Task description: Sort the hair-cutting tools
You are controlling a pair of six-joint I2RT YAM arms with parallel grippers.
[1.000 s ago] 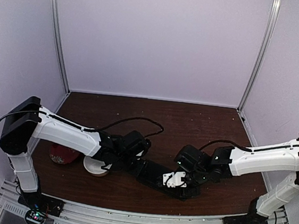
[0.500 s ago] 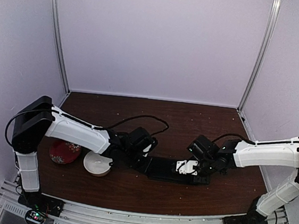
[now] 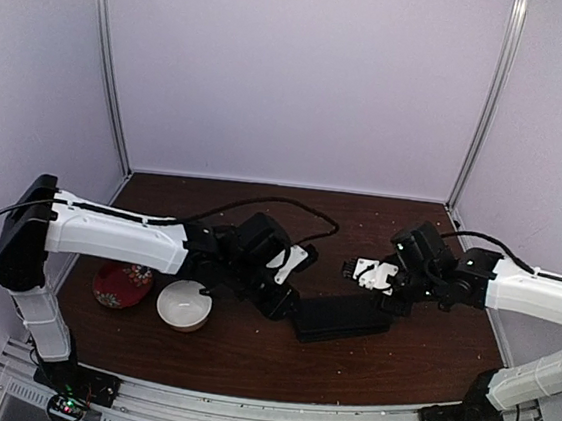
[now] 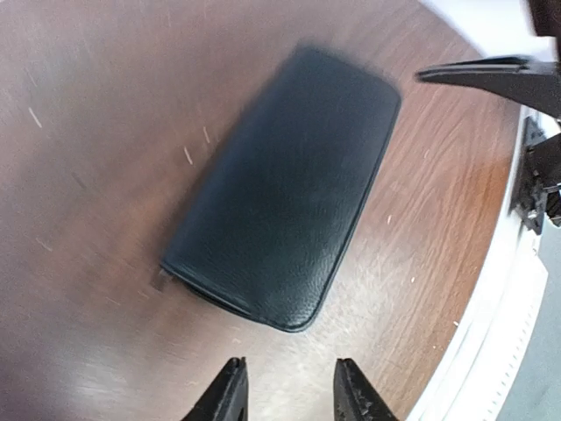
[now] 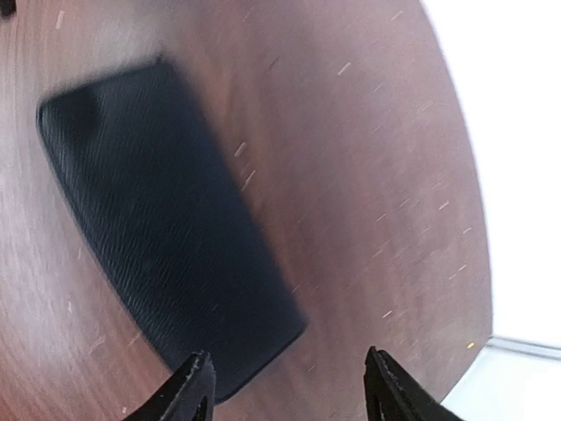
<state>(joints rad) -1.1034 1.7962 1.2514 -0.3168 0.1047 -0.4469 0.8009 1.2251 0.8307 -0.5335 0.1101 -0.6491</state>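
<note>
Two tools, both released and empty. Your left tool [image 4: 287,390] shows a narrow gap between its fingers, with only bare desk [image 3: 380,221] below it. Your right tool [image 5: 289,381] has its fingers spread wide, nothing between them.

The black pouch [image 3: 342,319] lies flat on the desk between your two arms, set at a slant. From above, its left end sits near your left tool and its right end lies below your right tool. Each wrist view has the pouch just ahead of the fingers, and no finger touches it.

You cannot tell where the scissors are: no view shows them.

Off to the left, under your left arm, a white bowl [image 3: 184,307] stands on the desk. A red bowl [image 3: 120,284] stands just beside it on the outer side.
</note>
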